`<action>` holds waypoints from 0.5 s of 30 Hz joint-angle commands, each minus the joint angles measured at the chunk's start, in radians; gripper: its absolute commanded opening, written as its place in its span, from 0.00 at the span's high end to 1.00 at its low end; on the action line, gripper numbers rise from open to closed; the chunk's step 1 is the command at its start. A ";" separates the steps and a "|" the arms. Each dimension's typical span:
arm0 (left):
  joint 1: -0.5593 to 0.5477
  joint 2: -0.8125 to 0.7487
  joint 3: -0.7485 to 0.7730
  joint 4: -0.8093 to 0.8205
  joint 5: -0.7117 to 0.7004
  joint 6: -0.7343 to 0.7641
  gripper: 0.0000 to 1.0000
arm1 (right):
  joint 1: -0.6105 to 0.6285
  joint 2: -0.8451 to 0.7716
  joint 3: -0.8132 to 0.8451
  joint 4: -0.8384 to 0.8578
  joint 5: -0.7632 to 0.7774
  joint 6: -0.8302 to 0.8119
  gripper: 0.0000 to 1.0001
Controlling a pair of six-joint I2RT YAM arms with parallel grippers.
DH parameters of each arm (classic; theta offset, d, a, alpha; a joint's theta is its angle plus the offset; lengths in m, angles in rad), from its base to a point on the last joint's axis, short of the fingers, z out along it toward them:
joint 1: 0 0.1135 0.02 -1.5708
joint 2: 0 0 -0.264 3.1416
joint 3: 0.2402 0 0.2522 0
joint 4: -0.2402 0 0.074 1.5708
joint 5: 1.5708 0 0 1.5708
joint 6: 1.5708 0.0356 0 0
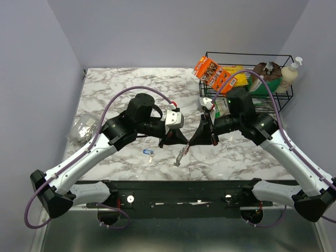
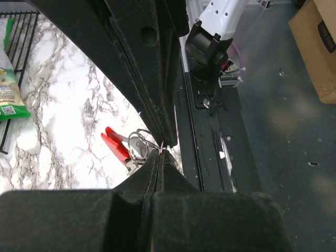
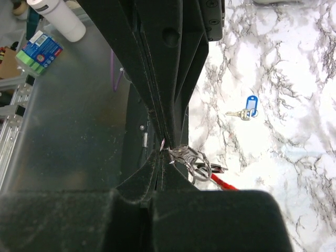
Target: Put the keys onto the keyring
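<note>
Lying loose on the surface (image 1: 105, 89), left of centre, is the blue key (image 1: 148, 152); left claw (image 2: 164, 149) and right claw (image 3: 164, 149) both pinch the keyring (image 3: 190, 160) between them. Next, I'd guess, one claw must release and fetch that key.
</note>
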 commanded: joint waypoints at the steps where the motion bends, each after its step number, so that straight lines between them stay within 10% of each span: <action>1: -0.014 -0.069 -0.127 0.229 -0.004 -0.072 1.00 | 0.008 -0.036 -0.040 0.126 0.023 0.083 0.84; 7: -0.013 -0.240 -0.388 0.634 -0.070 -0.187 1.00 | 0.005 -0.197 -0.174 0.420 0.202 0.304 0.31; 15: -0.014 -0.389 -0.623 1.124 -0.049 -0.218 1.00 | -0.004 -0.286 -0.231 0.543 0.249 0.355 0.21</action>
